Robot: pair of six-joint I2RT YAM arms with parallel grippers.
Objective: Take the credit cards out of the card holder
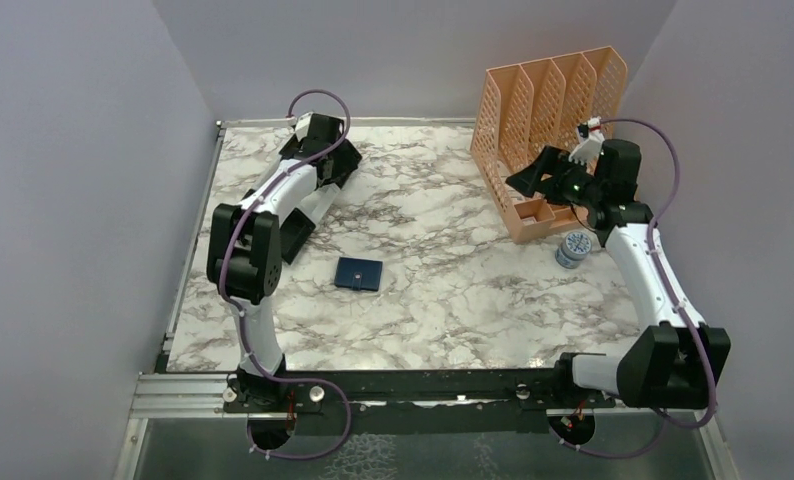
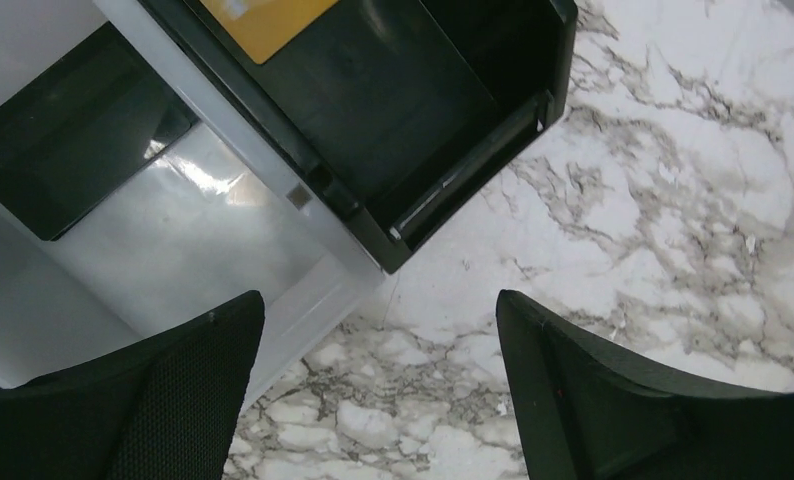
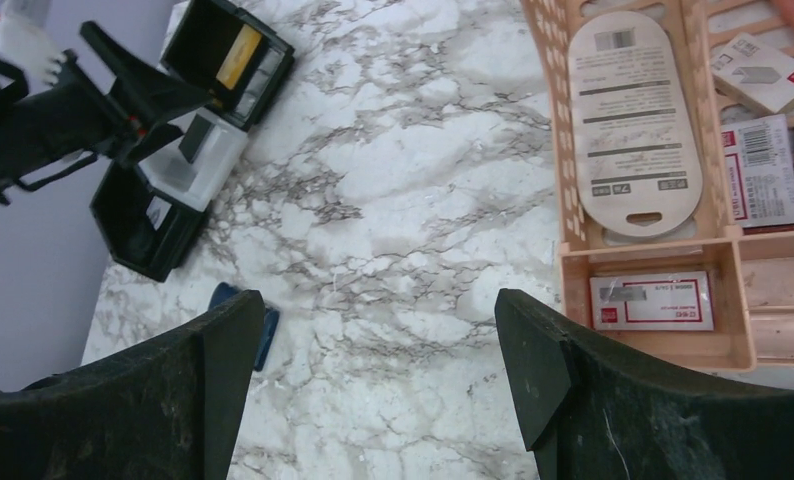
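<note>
The card holder [image 1: 359,273], a shut navy wallet, lies flat on the marble left of centre; the right wrist view shows only a sliver of the card holder [image 3: 264,338] beside a finger. A gold credit card [image 2: 268,22] lies in a black compartment of the tray [image 2: 303,300]. A dark credit card [image 3: 195,137] rests in its white middle compartment. My left gripper [image 2: 378,380] hovers open over the tray's right edge at the back left, with nothing between its fingers. My right gripper [image 3: 373,370] hangs open and empty beside the peach rack.
A peach file rack [image 1: 548,110] with packaged items stands at the back right. A small blue-and-white tub [image 1: 573,248] sits in front of it. The black-and-white tray [image 1: 295,232] runs along the left side. Grey walls close in left, right and back.
</note>
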